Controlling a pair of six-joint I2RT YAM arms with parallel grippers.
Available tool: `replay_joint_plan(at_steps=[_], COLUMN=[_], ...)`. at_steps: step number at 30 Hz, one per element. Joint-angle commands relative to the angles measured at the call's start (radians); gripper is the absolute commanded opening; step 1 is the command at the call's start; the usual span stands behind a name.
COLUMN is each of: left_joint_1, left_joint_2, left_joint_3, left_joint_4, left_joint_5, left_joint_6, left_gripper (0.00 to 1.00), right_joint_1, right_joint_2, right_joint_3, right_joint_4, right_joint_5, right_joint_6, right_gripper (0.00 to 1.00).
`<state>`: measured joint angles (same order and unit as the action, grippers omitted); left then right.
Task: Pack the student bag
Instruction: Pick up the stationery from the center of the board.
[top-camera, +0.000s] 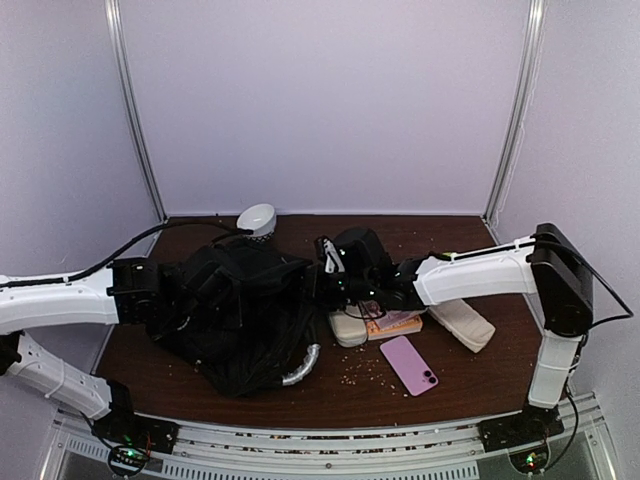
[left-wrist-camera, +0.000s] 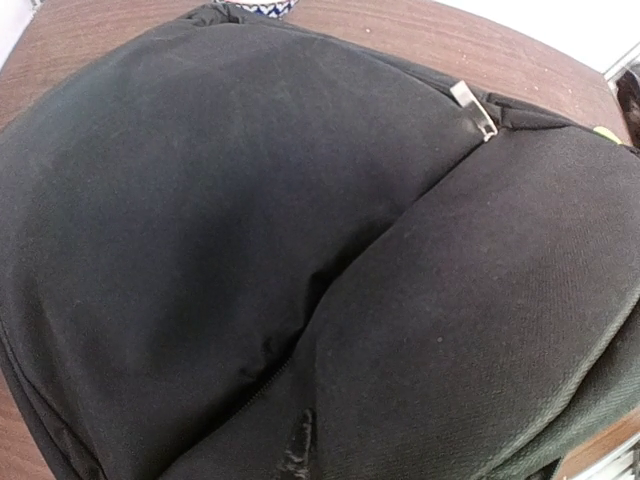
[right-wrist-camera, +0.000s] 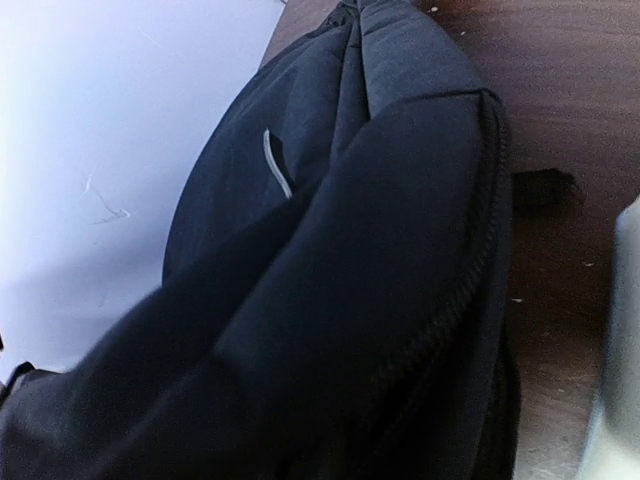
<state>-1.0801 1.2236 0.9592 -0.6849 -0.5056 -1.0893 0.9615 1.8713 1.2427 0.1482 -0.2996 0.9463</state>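
The student bag (top-camera: 245, 320) is a large black fabric backpack slumped on the table at centre left, its grey-white curved handle (top-camera: 300, 366) at its near right. My left gripper (top-camera: 188, 300) is pushed into the bag's left side. The left wrist view is filled by the bag's fabric (left-wrist-camera: 250, 200), which gathers in a fold toward the jaws, with a metal zipper pull (left-wrist-camera: 473, 106) at the upper right. My right gripper (top-camera: 331, 264) is at the bag's upper right edge. The right wrist view shows the bag (right-wrist-camera: 380, 250) between the white wall and the brown table; its fingers are hidden.
A white bowl (top-camera: 257, 218) stands behind the bag. To the right of the bag lie a white block (top-camera: 348, 329), a book (top-camera: 395, 323), a pink phone (top-camera: 409, 364) and a long white case (top-camera: 463, 324). Crumbs are scattered on the brown table (top-camera: 470, 385).
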Motion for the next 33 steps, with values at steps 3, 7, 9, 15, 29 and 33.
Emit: replay_joint_plan(at_steps=[3, 7, 9, 15, 29, 33], left_joint_1=[0.073, 0.134, 0.16, 0.221, 0.293, 0.299], left_joint_2=[0.027, 0.05, 0.066, 0.062, -0.17, -0.176], left_joint_3=[0.081, 0.106, 0.113, 0.077, -0.1, -0.13], left_joint_4=[0.147, 0.171, 0.185, 0.198, 0.147, 0.173], left_joint_5=[0.034, 0.076, 0.094, 0.109, 0.025, 0.06], left_joint_6=[0.046, 0.087, 0.106, 0.134, 0.209, 0.204], left_gripper=[0.0, 0.0, 0.0, 0.0, 0.0, 0.0], right_joint_1=[-0.028, -0.03, -0.03, -0.074, -0.348, -0.384], right_joint_2=[-0.242, -0.381, -0.457, -0.518, -0.686, -0.71], right_joint_3=[-0.07, -0.145, -0.238, -0.377, -0.541, -0.551], right_joint_4=[-0.211, -0.337, -0.343, -0.368, -0.482, -0.504], right_joint_5=[0.157, 0.299, 0.416, 0.481, 0.518, 0.543], right_joint_6=[-0.203, -0.286, -0.29, -0.304, -0.274, -0.249], right_gripper=[0.53, 0.56, 0.59, 0.62, 0.71, 0.71])
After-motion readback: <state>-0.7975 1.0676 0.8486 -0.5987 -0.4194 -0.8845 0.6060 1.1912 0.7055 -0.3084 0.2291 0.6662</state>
